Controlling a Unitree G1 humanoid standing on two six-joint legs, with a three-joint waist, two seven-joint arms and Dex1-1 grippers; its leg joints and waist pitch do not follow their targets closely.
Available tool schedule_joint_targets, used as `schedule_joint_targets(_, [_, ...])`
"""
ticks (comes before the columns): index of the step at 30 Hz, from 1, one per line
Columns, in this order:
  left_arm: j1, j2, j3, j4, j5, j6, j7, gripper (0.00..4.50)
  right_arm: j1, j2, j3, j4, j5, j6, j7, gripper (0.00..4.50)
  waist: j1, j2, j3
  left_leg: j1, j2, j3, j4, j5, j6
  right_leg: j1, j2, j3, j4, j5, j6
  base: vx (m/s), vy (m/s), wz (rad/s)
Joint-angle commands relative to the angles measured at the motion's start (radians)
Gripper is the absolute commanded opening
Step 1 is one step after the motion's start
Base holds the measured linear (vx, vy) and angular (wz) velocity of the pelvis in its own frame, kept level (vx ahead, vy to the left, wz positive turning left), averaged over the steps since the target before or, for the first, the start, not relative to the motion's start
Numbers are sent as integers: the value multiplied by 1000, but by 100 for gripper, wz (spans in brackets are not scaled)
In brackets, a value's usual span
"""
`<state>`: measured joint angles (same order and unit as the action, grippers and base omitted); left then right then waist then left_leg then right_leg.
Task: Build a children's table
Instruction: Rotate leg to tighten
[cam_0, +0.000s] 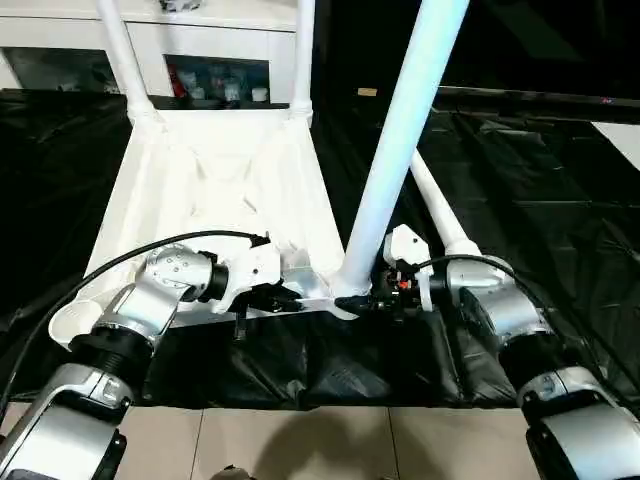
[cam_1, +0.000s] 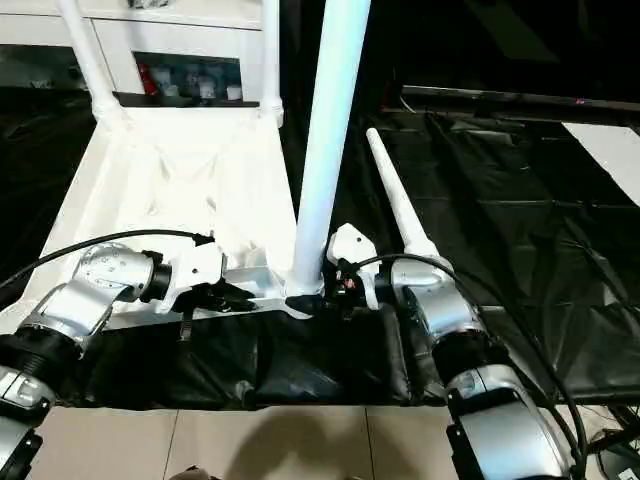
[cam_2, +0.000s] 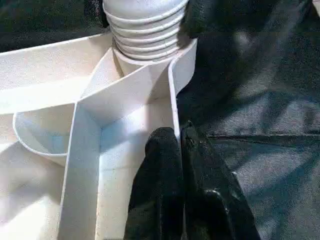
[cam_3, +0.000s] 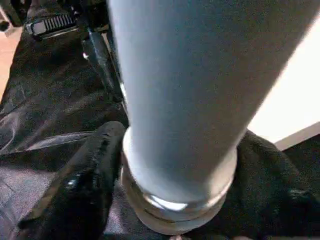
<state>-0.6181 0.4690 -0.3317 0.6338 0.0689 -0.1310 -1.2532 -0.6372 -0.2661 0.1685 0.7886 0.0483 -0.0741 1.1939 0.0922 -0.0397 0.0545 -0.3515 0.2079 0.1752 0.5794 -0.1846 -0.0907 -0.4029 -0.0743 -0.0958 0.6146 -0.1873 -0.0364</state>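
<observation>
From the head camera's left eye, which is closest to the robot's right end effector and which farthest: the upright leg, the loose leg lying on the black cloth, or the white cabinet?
1. Upright leg: between the right end effector's fingers, at the tabletop's near corner.
2. Loose leg: lying on the cloth just behind that arm.
3. White cabinet: at the back, beyond the tabletop.

From my feed the whole work surface is a big table draped in crinkly black sheeting (cam_0: 560, 200). Behind it sits a white cabinet (cam_0: 215, 45) with glass doors and small stuff on its shelf. Pale tiled floor (cam_0: 330, 445) shows along the near edge.
</observation>
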Motion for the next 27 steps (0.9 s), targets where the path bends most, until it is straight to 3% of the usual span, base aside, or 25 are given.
schedule_joint_targets(1, [1, -13, -49, 7, 29, 9, -21, 0, 20, 12, 8, -18, 13, 26, 1, 295, -5, 15, -69, 6, 35, 0, -60, -153, 46, 59, -71, 62, -60, -99, -230, 0, 0, 0])
schedule_joint_targets(6, [-3, -47, -28, 15, 21, 92, 35, 0, 38, 39, -22, -21, 23, 63, -84, 277, -6, 14, -63, 9, 34, -1, -64, -197, 28, 57, -74, 61, -71, -188, -214, 0, 0, 0])
schedule_joint_targets(9, [-16, -106, -12, 28, 22, 166, 125, 0, 51, 85, -56, 4, 11, 72, -247, 273, -12, 12, -57, 13, 32, -8, -68, -261, 4, 53, -80, 62, -91, -352, -166, 0, 0, 0])
schedule_joint_targets(13, [-50, -230, 6, 71, 44, 241, 313, 0, 46, 193, -118, 57, 30, 93, -483, 272, -23, 8, -57, 12, 31, -12, -69, -276, -11, 49, -81, 60, -98, -416, -136, 0, 0, 0])
schedule_joint_targets(14, [-55, -245, 9, 79, 48, 246, 339, 0, 43, 206, -122, 68, 28, 89, -513, 272, -23, 15, -57, 14, 30, -13, -70, -279, -10, 47, -81, 59, -101, -422, -133, 0, 0, 0])
schedule_joint_targets(15, [-67, -285, 17, 99, 52, 260, 401, 0, 28, 241, -130, 101, 20, 77, -594, 272, -29, 13, -56, 15, 29, -13, -70, -293, -13, 45, -80, 57, -104, -435, -128, 0, 0, 0])
schedule_joint_targets(22, [-73, -344, -1, 102, 89, 253, 488, 0, -30, 327, -159, 178, 22, 49, -777, 272, -45, 7, -60, 7, 26, -12, -68, -276, 11, 46, -78, 58, -104, -386, -132, 0, 0, 0])
schedule_joint_targets(24, [-65, -326, -10, 87, 98, 230, 464, 0, -24, 329, -163, 155, 25, 26, -744, 328, -45, 8, -61, 4, 27, -12, -68, -266, 20, 49, -77, 58, -99, -356, -140, 0, 0, 0])
schedule_joint_targets(26, [-57, -304, -9, 74, 101, 222, 435, 0, -11, 319, -170, 123, 36, 17, -689, 328, -45, 7, -64, 0, 29, -11, -67, -244, 32, 54, -78, 60, -91, -295, -157, 0, 0, 0])
schedule_joint_targets(27, [-55, -298, -9, 73, 100, 213, 428, 0, -8, 315, -169, 116, 34, 12, -674, 359, -47, 7, -65, -2, 29, -11, -67, -224, 38, 54, -77, 60, -87, -261, -165, 0, 0, 0])
